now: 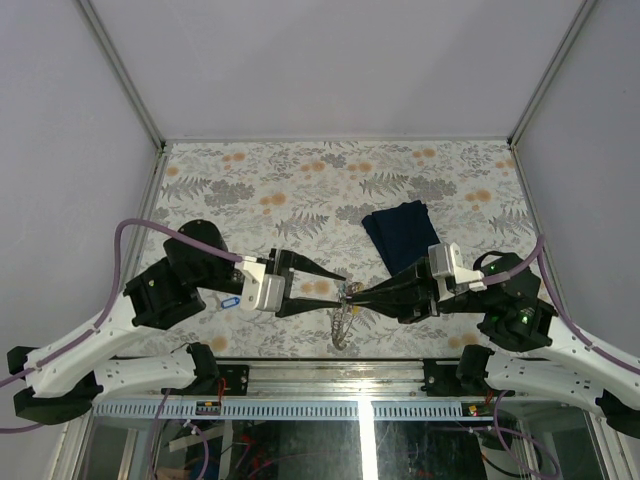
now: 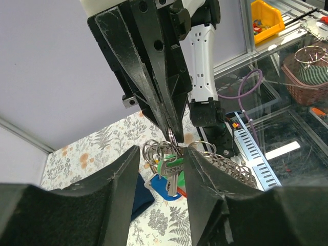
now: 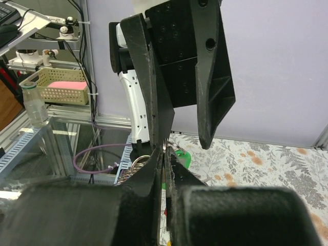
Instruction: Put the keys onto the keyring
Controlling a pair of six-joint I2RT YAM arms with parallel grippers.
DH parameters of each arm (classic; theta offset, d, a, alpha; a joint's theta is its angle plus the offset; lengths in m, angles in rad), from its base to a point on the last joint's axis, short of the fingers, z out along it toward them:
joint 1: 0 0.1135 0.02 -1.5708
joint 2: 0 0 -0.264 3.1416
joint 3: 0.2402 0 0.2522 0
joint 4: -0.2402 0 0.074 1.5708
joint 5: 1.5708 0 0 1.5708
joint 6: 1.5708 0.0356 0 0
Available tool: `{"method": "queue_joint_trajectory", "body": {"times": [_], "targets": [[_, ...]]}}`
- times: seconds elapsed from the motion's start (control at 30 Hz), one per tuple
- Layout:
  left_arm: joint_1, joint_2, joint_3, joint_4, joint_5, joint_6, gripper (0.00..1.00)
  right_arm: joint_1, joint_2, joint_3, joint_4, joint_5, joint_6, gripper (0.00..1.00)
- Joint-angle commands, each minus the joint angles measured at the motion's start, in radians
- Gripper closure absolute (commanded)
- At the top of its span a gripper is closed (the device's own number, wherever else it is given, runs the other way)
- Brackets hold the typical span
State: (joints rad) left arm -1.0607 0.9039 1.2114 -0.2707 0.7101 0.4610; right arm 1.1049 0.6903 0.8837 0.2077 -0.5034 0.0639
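Floral-print surface (image 1: 300, 190), white walls around. Keyring (image 1: 341, 318) hangs from right end effector (image 1: 352, 293), which is clamped shut on a thin wire loop at the keyring's top. Toothed rim dangles below; can't tell if it touches the surface. Left end effector (image 1: 338, 285) meets the keyring from the opposite side, jaws parted, fingers (image 2: 123, 195) either side of the green-tagged key (image 2: 171, 168), gripping nothing. That key hangs among the keyring's loops, with a blue tag (image 2: 163, 188) just beneath it. One loose blue-tagged key (image 1: 229, 300) lies on the surface left of the keyring. Folded navy cloth (image 1: 400, 232) lies behind and right of the keyring, apart from it.
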Motion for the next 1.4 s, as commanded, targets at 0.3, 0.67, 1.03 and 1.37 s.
{"method": "queue_joint_trajectory", "body": {"times": [0.3,0.67,1.03,1.37], "targets": [[-0.007,0.003,0.000,0.036,0.031,-0.020,0.61,0.000,-0.019,0.062,0.084,-0.046,0.002,1.00],[-0.007,0.032,0.024,0.000,0.094,-0.032,0.68,0.000,-0.029,0.058,0.078,-0.011,-0.004,1.00],[-0.007,0.041,0.040,-0.030,0.096,-0.032,0.88,0.000,-0.047,0.051,0.076,0.021,-0.009,1.00],[-0.007,0.048,0.049,-0.043,0.091,-0.035,0.98,0.001,-0.066,0.021,0.137,0.066,0.002,1.00]]}}
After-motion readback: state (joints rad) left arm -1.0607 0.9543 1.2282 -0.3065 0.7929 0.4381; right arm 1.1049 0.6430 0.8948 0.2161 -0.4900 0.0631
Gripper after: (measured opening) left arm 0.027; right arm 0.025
